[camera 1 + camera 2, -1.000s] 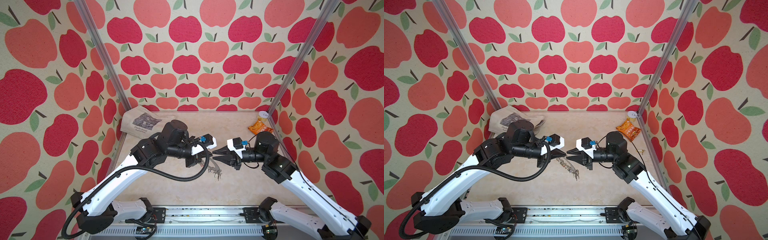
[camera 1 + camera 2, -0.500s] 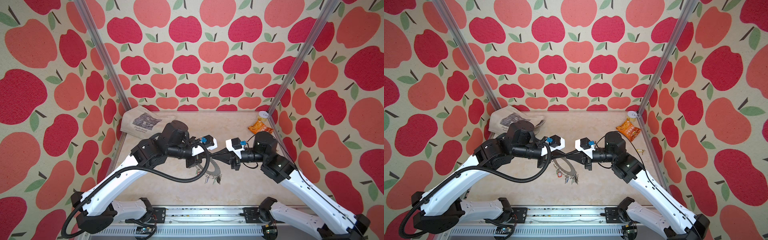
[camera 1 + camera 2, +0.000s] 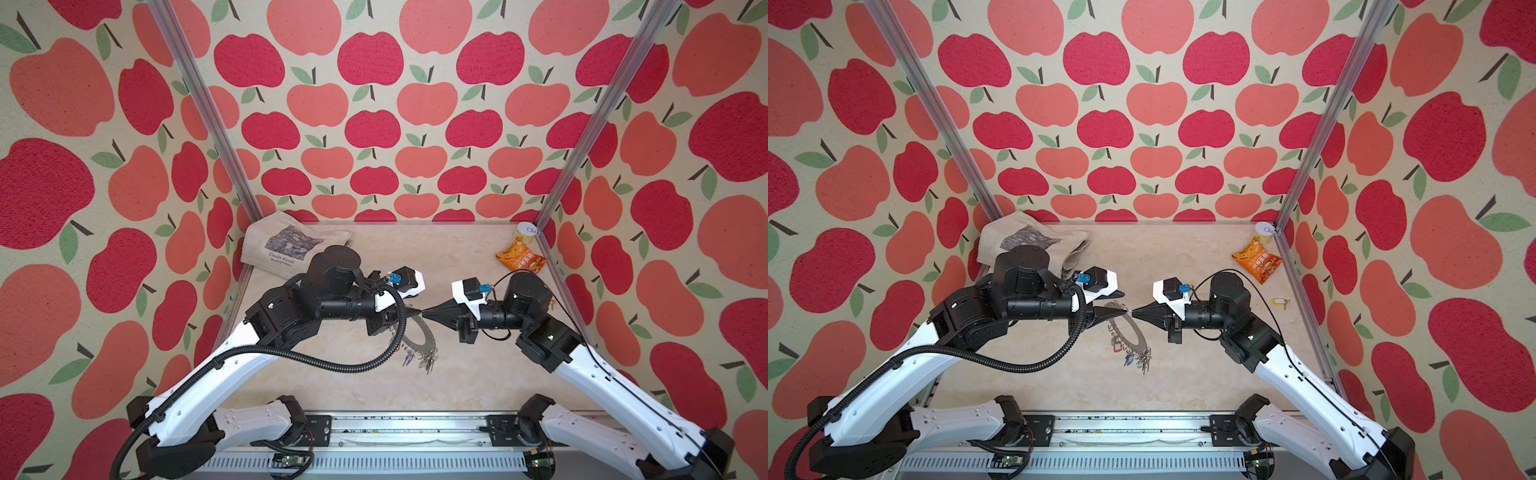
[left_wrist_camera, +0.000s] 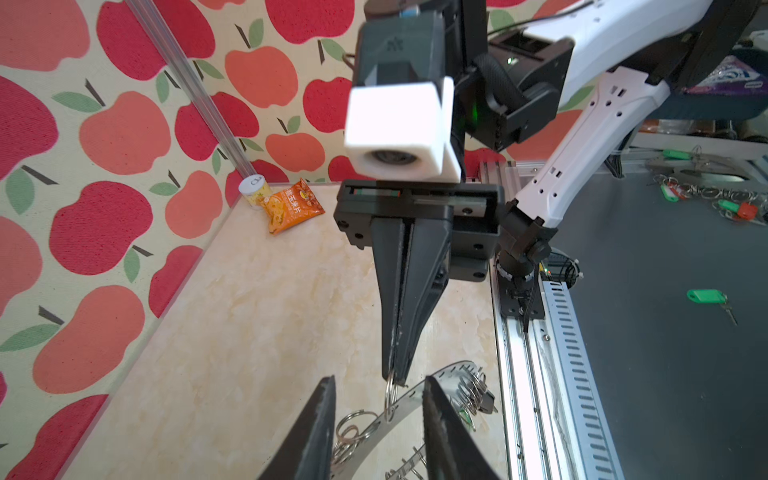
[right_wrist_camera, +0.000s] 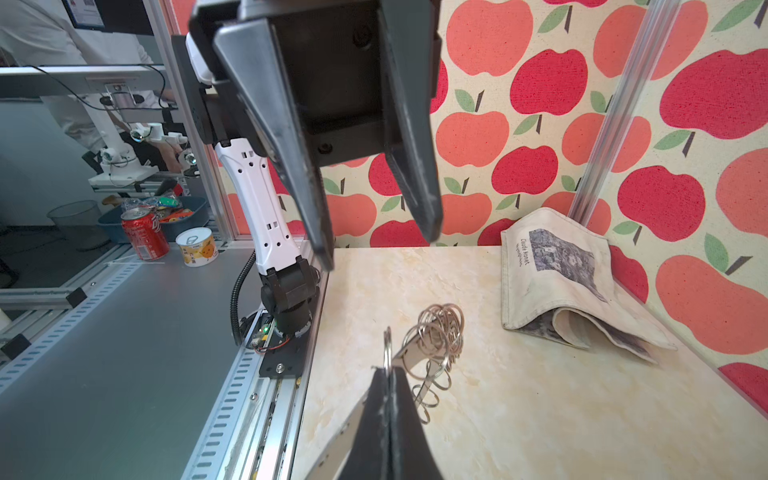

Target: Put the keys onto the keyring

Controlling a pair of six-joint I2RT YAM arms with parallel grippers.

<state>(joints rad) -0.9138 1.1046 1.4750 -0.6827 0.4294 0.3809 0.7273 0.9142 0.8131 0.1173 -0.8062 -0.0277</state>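
1. The keyring (image 4: pixel 409 405) hangs tilted above the middle of the surface (image 3: pixel 415 266), its top edge up between the two grippers. Its lower edge sags toward the front, and I cannot tell whether that edge reaches the surface.
2. A bunch of keys (image 3: pixel 1138 357) with red, blue and green tags dangles from the lower rim. Bare wire loops crowd the upper rim.
3. The right gripper (image 4: pixel 395 370) is pressed together on one wire loop (image 5: pixel 387 349) at the top of the keyring. The flat plate hangs from this pinch.
4. The left gripper (image 5: pixel 380 249) is spread, tip to tip with the right gripper. Its fingers (image 5: pixel 282 145) stand on either side of the pinched loop and the rim beneath it. Whether they touch the metal cannot be made out.
5. A single key with a yellow tag (image 3: pixel 1280 302) lies flat on the surface, close to the right wall and well apart from the keyring.
6. A folded cloth bag (image 3: pixel 286 245) with a grey printed picture sits in the far left corner.
7. An orange snack packet (image 3: pixel 521 259) lies near the far right corner, with a small can (image 3: pixel 524 232) just behind it against the corner post.
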